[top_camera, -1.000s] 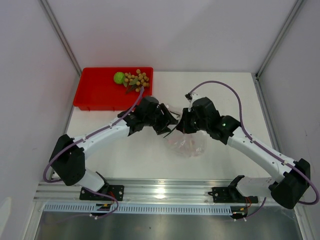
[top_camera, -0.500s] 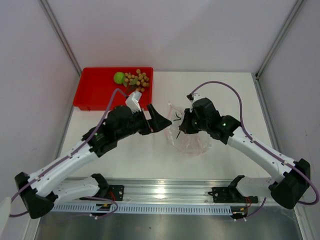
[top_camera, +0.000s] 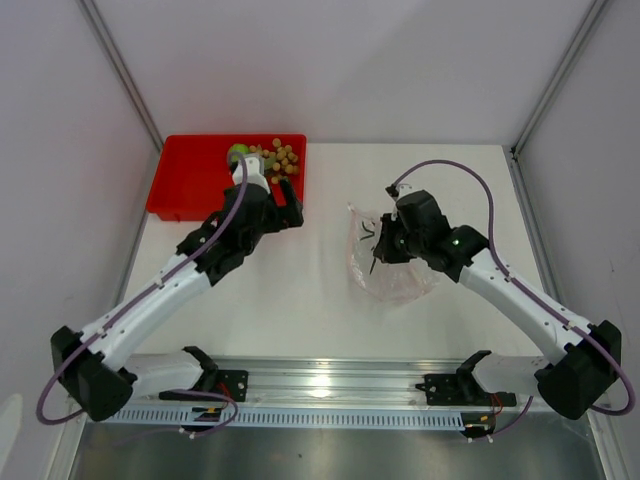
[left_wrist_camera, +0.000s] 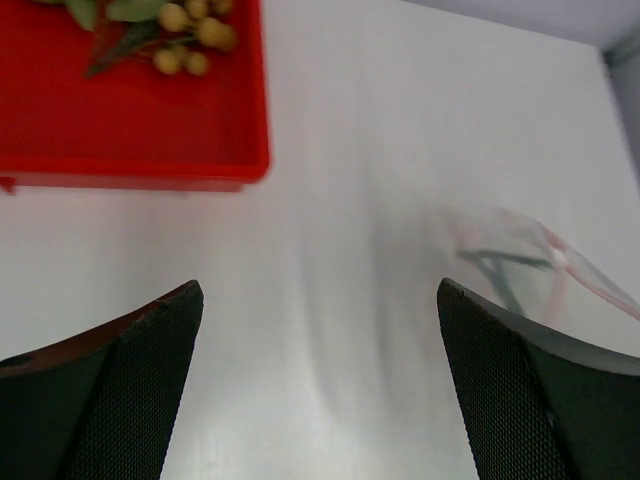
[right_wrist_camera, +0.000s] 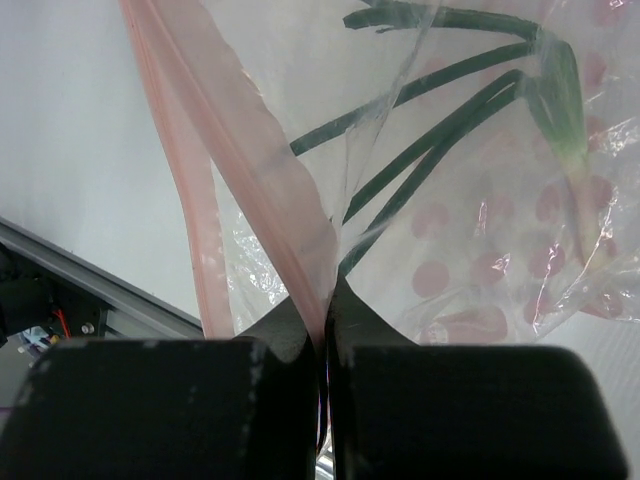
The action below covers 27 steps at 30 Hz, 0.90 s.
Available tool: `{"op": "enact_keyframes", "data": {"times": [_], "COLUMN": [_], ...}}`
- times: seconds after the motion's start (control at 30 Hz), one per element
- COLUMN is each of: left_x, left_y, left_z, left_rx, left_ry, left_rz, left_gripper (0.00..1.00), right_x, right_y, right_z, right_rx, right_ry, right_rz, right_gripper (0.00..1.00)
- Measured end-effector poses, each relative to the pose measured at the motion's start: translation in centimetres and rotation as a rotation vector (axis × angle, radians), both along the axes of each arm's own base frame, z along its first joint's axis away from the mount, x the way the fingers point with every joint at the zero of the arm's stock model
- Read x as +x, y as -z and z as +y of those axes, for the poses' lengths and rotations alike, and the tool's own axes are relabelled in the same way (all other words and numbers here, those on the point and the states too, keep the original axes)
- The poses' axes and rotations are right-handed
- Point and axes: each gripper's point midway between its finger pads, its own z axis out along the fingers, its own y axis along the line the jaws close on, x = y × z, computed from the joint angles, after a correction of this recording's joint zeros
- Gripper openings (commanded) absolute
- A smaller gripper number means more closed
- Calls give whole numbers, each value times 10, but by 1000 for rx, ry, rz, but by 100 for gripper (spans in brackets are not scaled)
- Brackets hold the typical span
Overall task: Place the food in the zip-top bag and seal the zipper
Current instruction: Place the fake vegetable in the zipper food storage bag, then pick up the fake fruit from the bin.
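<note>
The clear zip-top bag (top_camera: 392,268) lies right of centre, with the sprig of thin green leaves (top_camera: 368,236) inside; the sprig also shows in the right wrist view (right_wrist_camera: 430,150). My right gripper (top_camera: 385,247) is shut on the bag's pinkish zipper (right_wrist_camera: 285,250) at its mouth edge. The lime-green fruit (top_camera: 235,153) and the bunch of tan-brown fruits (top_camera: 276,157) lie in the red tray (top_camera: 190,190); the bunch shows in the left wrist view (left_wrist_camera: 195,35). My left gripper (top_camera: 282,195) is open and empty, just in front of the tray's near right corner, with its wide jaws over bare table.
The red tray (left_wrist_camera: 130,120) stands at the back left of the white table. Grey walls and metal posts close in the back and sides. A metal rail runs along the near edge.
My left gripper has let go of the bag, opened, and swung back left to the tray. The right gripper still holds the bag's mouth and has shifted slightly right.
</note>
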Motion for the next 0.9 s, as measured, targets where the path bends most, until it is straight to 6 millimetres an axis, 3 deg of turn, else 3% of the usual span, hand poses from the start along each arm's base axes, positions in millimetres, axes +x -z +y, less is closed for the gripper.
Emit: {"op": "enact_keyframes", "data": {"times": [0.17,0.33,0.53,0.7,0.9], "left_x": [63,126,206,250,287], "left_y": [33,59,73,87,95], "left_z": [42,72,63,49,62], "left_rx": [155,289,473,580,658], "left_ry": [-133,-116,31,159,221], "left_rz": [30,40,-6,-34,-16], "left_gripper": [99,96,92,91,82], "right_x": [4,8,8,10,5], "right_y": [-3,-4,-3,3,12], "right_z": [-9,-13,-13,-10,-7], "right_rx": [-15,-11,-2,12,22], "right_ry": [-4,-13,-34,-54,-83], "right_rz": [-5,-6,-1,14,35], "right_gripper": [0,0,0,0,0]}}
